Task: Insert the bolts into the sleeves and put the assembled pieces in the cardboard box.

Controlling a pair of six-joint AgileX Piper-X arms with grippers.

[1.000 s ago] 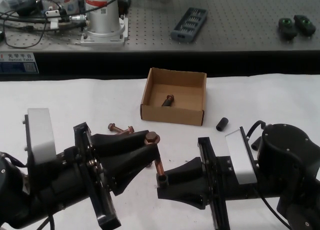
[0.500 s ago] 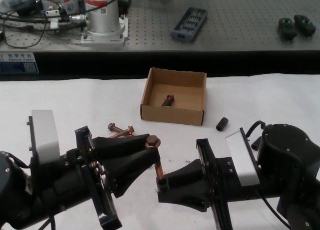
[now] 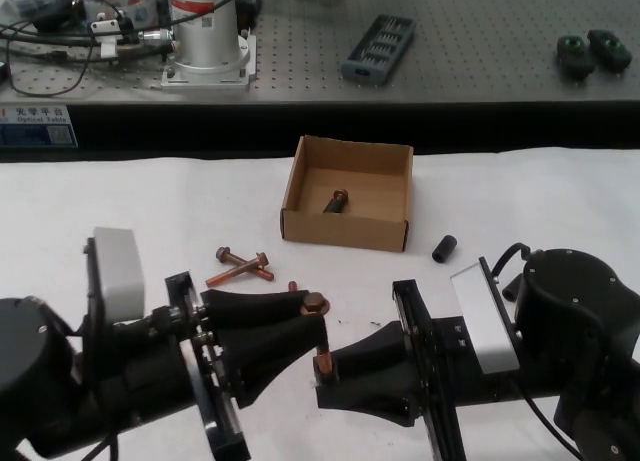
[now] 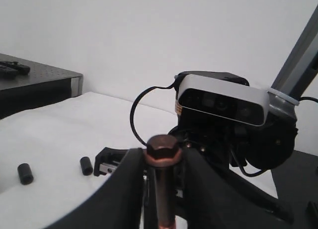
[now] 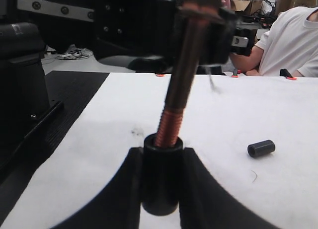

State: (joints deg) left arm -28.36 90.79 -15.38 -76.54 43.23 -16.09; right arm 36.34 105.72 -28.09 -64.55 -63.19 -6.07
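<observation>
The left pincer point(image 3: 314, 309) pinches a bolt point(image 4: 162, 189) by its head, shank pointing down. Its threaded tip sits in the mouth of a sleeve point(image 5: 160, 177) gripped by the right pincer point(image 5: 161, 162). Beyond both pincers, the box point(image 3: 345, 228) holds one assembled piece point(image 3: 336, 200).

1. Setting: a robotics or optics laboratory bench.
2. Well beyond the left gripper point(image 3: 316, 311) and the right gripper point(image 3: 325, 366), an optical table point(image 3: 480, 76) runs across the far side. Its top is a regular grid of mounting holes.
3. On that table, far ahead of the left gripper, a metal column point(image 3: 205, 21) stands on a base plate among loose cables point(image 3: 50, 31).
4. Beneath both grippers, a white sheet point(image 3: 560, 201) covers the bench.
5. Behind the right gripper, a camera point(image 4: 221, 102) is mounted on the arm.
</observation>
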